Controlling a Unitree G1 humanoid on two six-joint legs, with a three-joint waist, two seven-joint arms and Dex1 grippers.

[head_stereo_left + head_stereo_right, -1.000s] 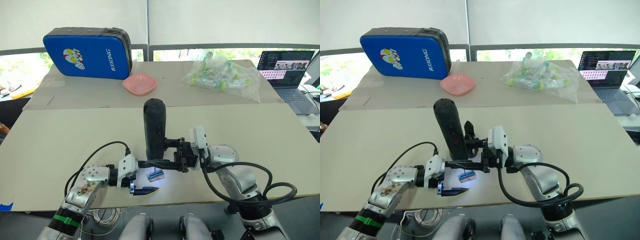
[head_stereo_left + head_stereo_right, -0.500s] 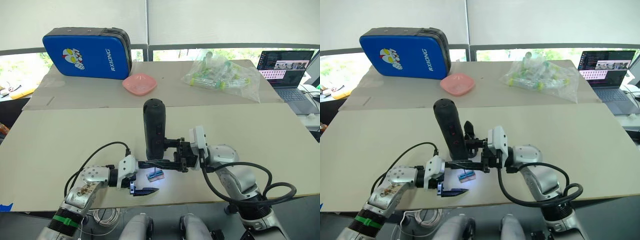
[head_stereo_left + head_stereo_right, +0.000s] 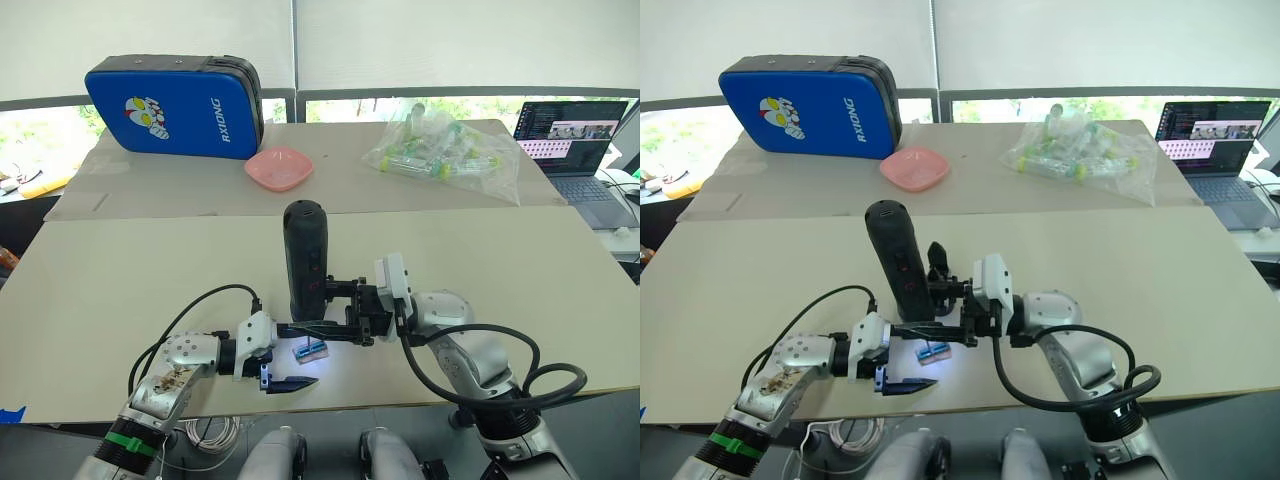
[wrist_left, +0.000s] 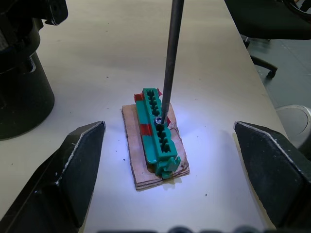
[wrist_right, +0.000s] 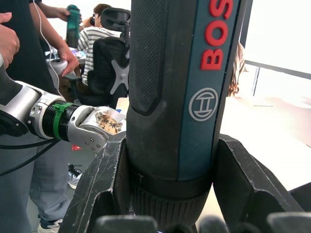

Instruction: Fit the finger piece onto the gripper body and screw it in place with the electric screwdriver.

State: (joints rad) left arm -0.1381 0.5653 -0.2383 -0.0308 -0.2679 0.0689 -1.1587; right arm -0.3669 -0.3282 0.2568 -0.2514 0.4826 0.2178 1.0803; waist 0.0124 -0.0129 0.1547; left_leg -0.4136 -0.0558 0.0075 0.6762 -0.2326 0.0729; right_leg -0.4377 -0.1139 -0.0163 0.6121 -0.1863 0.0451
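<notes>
The electric screwdriver point(image 3: 305, 255) stands upright near the table's front edge, with my right gripper point(image 3: 328, 303) shut on its lower body point(image 5: 180, 97). Its thin bit point(image 4: 167, 58) comes down onto a screw in the green strip of a small tan-and-green block point(image 4: 155, 141), which is lit by the tool's light. My left gripper point(image 3: 310, 354) is open, one finger on each side of that block point(image 3: 311, 350) without touching it. Its two fingers are in view.
At the back of the table stand a blue case point(image 3: 175, 105), a pink dish point(image 3: 280, 167) and a bag of plastic tubes point(image 3: 440, 150). A laptop point(image 3: 575, 135) sits at the far right. The table's front edge point(image 3: 400, 402) is close in front of the block.
The screwdriver's top has tipped slightly to the left with my right gripper. My left gripper and the block have not moved.
</notes>
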